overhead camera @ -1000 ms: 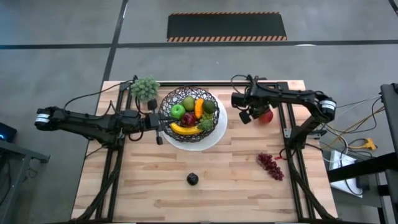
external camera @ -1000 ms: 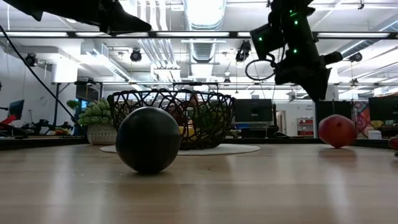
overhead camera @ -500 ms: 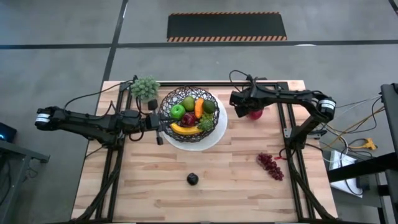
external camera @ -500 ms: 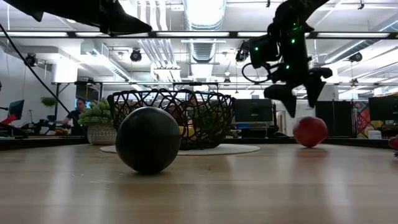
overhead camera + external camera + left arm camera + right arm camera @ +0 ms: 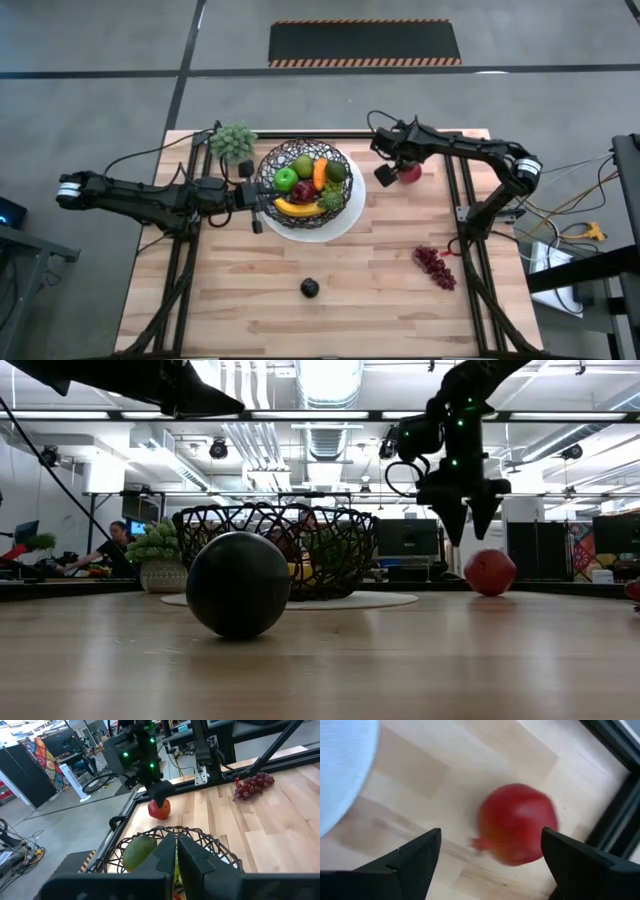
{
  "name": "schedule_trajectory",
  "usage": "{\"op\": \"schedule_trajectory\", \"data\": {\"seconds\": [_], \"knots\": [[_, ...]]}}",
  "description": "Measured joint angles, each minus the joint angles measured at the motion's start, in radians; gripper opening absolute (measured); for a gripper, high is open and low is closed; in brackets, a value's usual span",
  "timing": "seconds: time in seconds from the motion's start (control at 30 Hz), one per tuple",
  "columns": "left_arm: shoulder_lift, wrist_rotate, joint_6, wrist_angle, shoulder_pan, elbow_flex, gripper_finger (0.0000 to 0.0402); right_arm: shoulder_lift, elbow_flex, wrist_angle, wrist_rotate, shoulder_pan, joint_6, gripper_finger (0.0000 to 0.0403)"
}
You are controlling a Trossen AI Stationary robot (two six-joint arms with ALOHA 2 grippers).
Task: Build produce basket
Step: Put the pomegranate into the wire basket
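Note:
The black wire basket [image 5: 305, 160] stands on a white plate [image 5: 345, 222] and holds a banana [image 5: 297, 208], a green apple [image 5: 286, 179], a carrot [image 5: 320, 172] and an avocado [image 5: 338, 171]. My left gripper [image 5: 258, 198] is shut high above the basket's left rim. A red pomegranate [image 5: 411, 174] rests on the table to the right of the basket. My right gripper [image 5: 465, 510] hangs open above it, pointing down. In the right wrist view its fingers stand on either side of the pomegranate [image 5: 517, 822], clear of it. My left gripper reaches level from the table's left, and its shut fingers [image 5: 170, 847] hover well above the basket's left rim [image 5: 145, 837]. The fingers touch no wire.
A dark plum [image 5: 310, 288] lies near the table's front middle, large in the low view [image 5: 238, 584]. Dark red grapes [image 5: 435, 265] lie at the right. A leafy cluster [image 5: 232, 140] stands at the far left. Black frame rails [image 5: 455, 190] run beside the pomegranate.
My right gripper has opened, moved toward the table's far edge and tipped to point more steeply down. The red pomegranate has rolled along the table to the left, toward the basket, and now lies under the gripper.

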Motion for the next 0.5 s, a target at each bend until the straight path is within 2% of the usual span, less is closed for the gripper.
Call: {"op": "schedule_trajectory", "data": {"seconds": [0.1, 0.17, 0.5], "knots": [[0.000, 0.000, 0.000, 0.000, 0.000, 0.000, 0.0002, 0.000, 0.016, -0.017, -0.063, -0.014, -0.065, 0.0326], [0.001, 0.000, 0.000, 0.000, 0.000, 0.000, 0.0002, 0.000, 0.019, -0.033, -0.070, -0.026, -0.057, 0.0326], [0.004, 0.000, 0.000, -0.002, 0.000, 0.000, 0.0002, 0.000, -0.010, -0.033, 0.063, -0.088, 0.085, 0.0326]]}}
